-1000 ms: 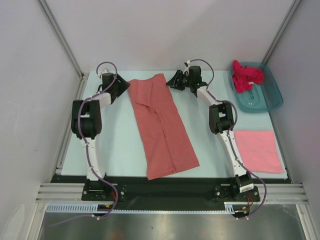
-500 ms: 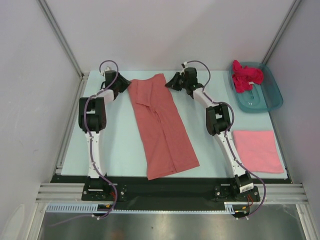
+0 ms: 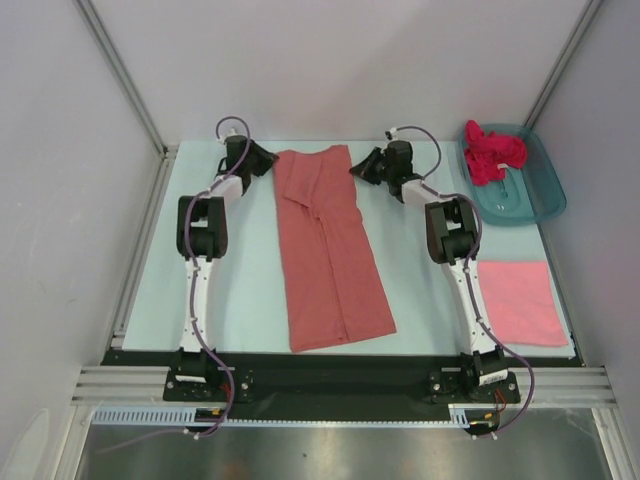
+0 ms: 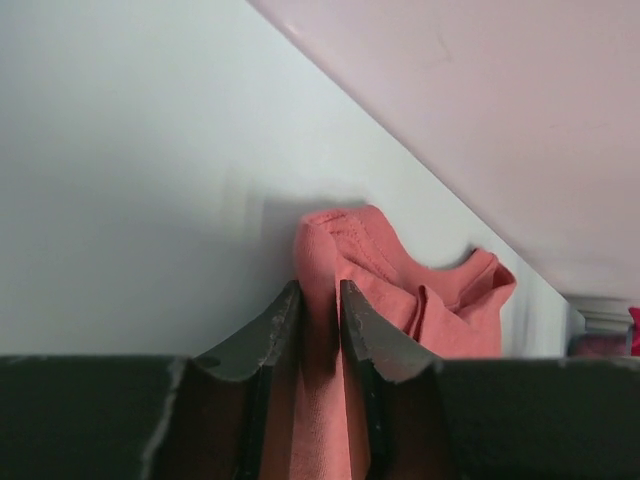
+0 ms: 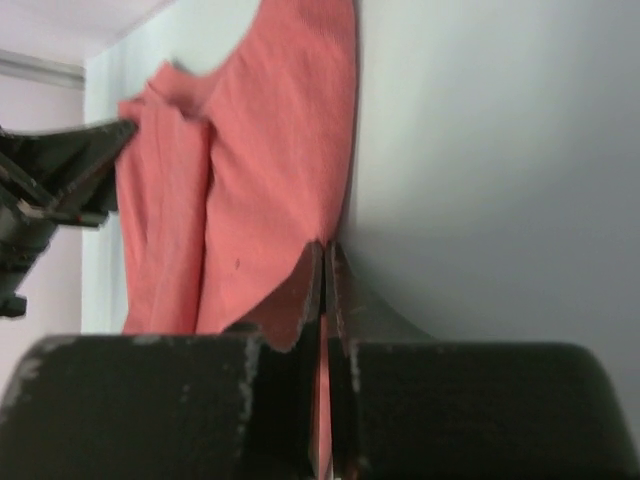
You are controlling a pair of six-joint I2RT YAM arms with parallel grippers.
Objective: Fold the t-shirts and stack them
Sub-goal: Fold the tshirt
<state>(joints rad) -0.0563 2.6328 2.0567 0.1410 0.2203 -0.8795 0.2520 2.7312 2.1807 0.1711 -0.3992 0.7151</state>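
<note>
**Top view with both wrist views: grasp at the far corners.** The salmon-coral t-shirt (image 3: 325, 245) lay on the table (image 3: 240, 290) as a long, narrowed strip. Its far end lay between my two arms and its near hem pointed toward my bases.

My left gripper (image 3: 262, 158) stood at the strip's far left corner. In the left wrist view its jaws were drawn close, with a bunched ridge of the cloth pinched between them. My right gripper (image 3: 362, 168) stood at the far right corner, clamped on the thin edge of the cloth, which showed as a red line between the fingers.

**Step in hand, as I judged it:** both far corners were taken and the crosswise fold had not yet begun. The next move called for lifting the two corners together and level. They would then be carried toward the near hem and laid down edge on edge. An uneven lift would likely skew the fold.

**Edges and room:**
- The near hem lay close to the table's front edge, leaving little margin for overshoot.
- The far end lay near the back wall.
- Bare table lay left of the strip, and a narrower band lay to its right.
- The lighter pink t-shirt (image 3: 520, 302) lay folded flat, well right of the near hem.
- The magenta t-shirt (image 3: 492, 150) lay bunched in the teal tub (image 3: 535, 205), well right of the far end.
</note>
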